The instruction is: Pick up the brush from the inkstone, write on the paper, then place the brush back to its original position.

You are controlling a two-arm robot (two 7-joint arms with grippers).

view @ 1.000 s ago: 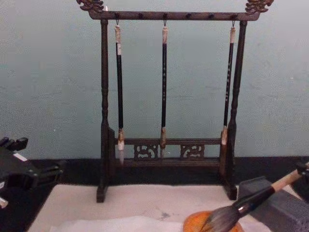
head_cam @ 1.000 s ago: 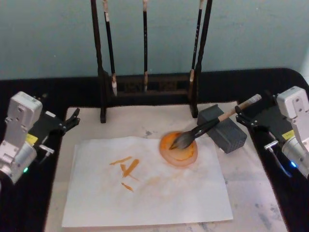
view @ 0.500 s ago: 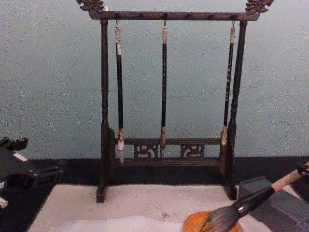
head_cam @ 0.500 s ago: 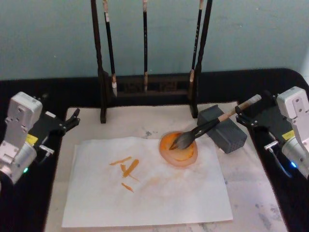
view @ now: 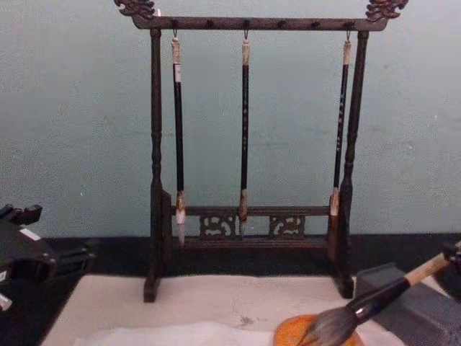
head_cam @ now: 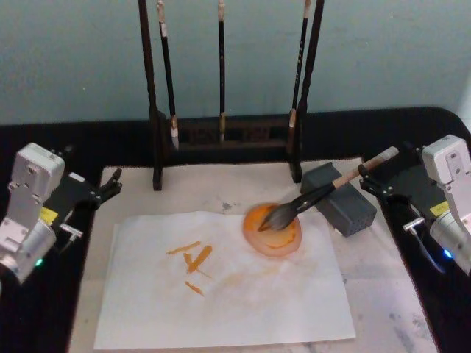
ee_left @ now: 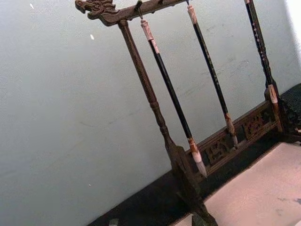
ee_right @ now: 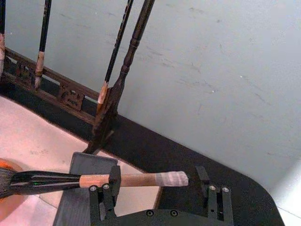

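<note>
- Two grippers stood at the sides of the table. The left gripper (head_cam: 112, 184) was parked at the left edge of the cream mat (head_cam: 383, 294), with its fingers apart and nothing held, well apart from the brush.
- The brush (head_cam: 330, 188) lay tilted. Its grey tuft was down in the orange dish (head_cam: 276, 246) and its black shaft leaned on the grey block (head_cam: 353, 213). The tan handle pointed up toward the right.
- The right gripper (ee_right: 158, 182) was at the far end of this handle. Its fingers (ee_right: 107, 189) were wide apart and the white wrap of the handle lay between them. One finger was just beside the wood, perhaps touching it.
- The paper (head_cam: 221, 294) already carried several orange strokes (head_cam: 193, 257), so the writing seemed done and the brush seemed to be back at its place. The step in hand was probably to leave the brush free and take the arm away.
- The good way to do this was to keep the fingers fully open and draw the gripper straight back across the line of the handle, not along it. A push from the near finger could roll the shaft off the block, or drag the wet tuft over the paper.
- The wooden rack (view: 245, 23) with three thin brushes (view: 245, 130) stood behind and was not in the way.
</note>
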